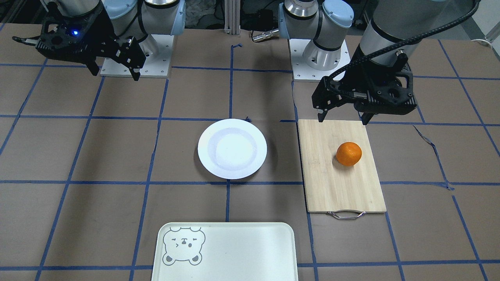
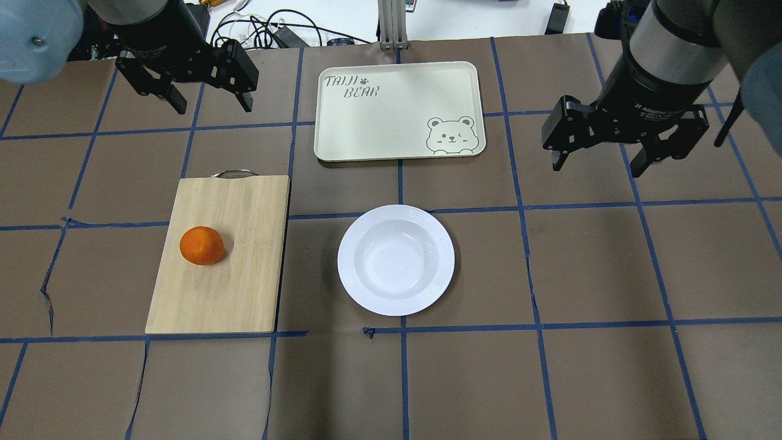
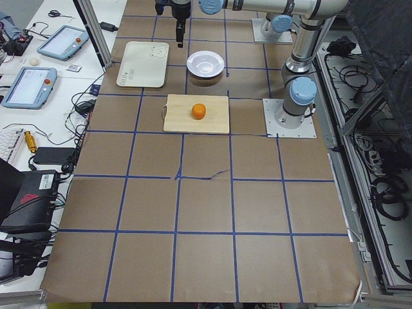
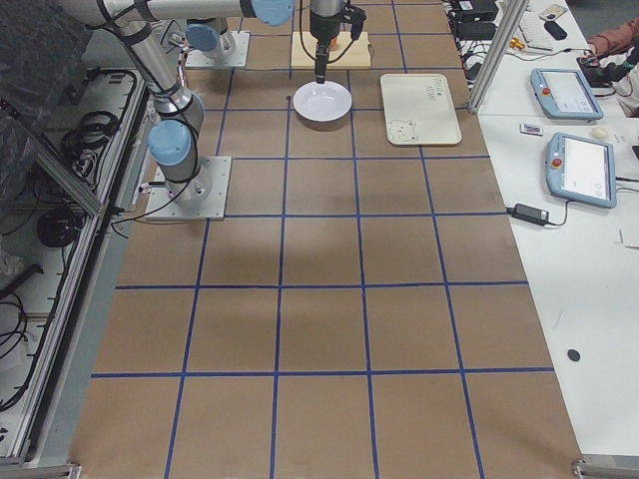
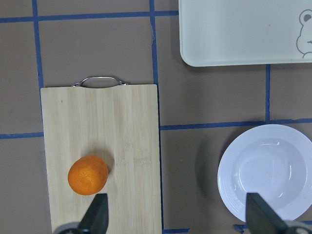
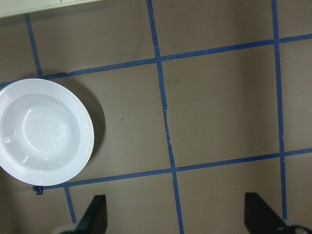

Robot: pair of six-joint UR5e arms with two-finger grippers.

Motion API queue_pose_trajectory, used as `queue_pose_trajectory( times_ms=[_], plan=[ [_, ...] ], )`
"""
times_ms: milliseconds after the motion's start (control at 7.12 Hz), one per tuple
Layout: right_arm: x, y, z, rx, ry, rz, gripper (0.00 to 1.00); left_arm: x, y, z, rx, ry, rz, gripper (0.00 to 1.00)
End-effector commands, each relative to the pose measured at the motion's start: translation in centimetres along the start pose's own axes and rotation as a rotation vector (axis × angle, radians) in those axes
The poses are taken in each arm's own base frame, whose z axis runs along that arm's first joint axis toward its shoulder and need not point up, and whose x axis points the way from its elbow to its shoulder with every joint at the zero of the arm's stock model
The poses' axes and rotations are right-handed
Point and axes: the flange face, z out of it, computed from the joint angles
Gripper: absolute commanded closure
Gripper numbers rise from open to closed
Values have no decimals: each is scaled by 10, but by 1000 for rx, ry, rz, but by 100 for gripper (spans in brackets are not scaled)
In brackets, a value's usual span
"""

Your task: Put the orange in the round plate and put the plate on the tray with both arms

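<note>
Orange [image 2: 202,245]: on the cutting board [image 2: 232,275], loose, about mid-length, closer to the long edge on the robot's left than to the one facing the plate. Free board surface on all sides of it.

Cutting board: flat on the table [image 2: 611,275], metal handle on the short edge away from the robot. Right long edge parallel to a blue tape line, a strip of brown table between it and the plate.

Round plate [image 2: 396,260]: mid-table, upright, well bare. Far rim overlaps a tape crossing; near rim stops just short of the next tape line. Apart from board and tray alike.

Tray [image 2: 397,110]: beyond the plate, flat, long edge facing it across a band of table. Bear face in the corner nearest the plate on the robot's right.

Left gripper [image 2: 212,104]: raised above the board's side of the table, fingers spread wide, released (wrist view looks straight down on orange, board and plate rim).

Right gripper [image 2: 597,166]: raised off to the plate's right, fingers spread, released, touching neither plate nor tray. Wide brown table under it.
</note>
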Motion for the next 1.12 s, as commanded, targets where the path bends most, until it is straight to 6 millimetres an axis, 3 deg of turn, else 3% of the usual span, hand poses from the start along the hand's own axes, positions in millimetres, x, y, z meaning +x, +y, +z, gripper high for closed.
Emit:
queue_pose_trajectory(
  times_ms=[0, 561, 702, 982],
  plan=[
    [0, 0, 1, -3, 2, 0, 0, 0, 0, 1, -3, 0, -1, 0],
    [4, 0, 4, -5, 35, -12, 0, -6, 3, 4, -18, -3, -11, 0],
    [5, 0, 4, -5, 44, -12, 0, -16, 6, 34, -76, -1, -26, 0],
    [5, 0, 4, -5, 44, -11, 0, -68, 10, 125, -147, -17, 4, 0]
  ],
)
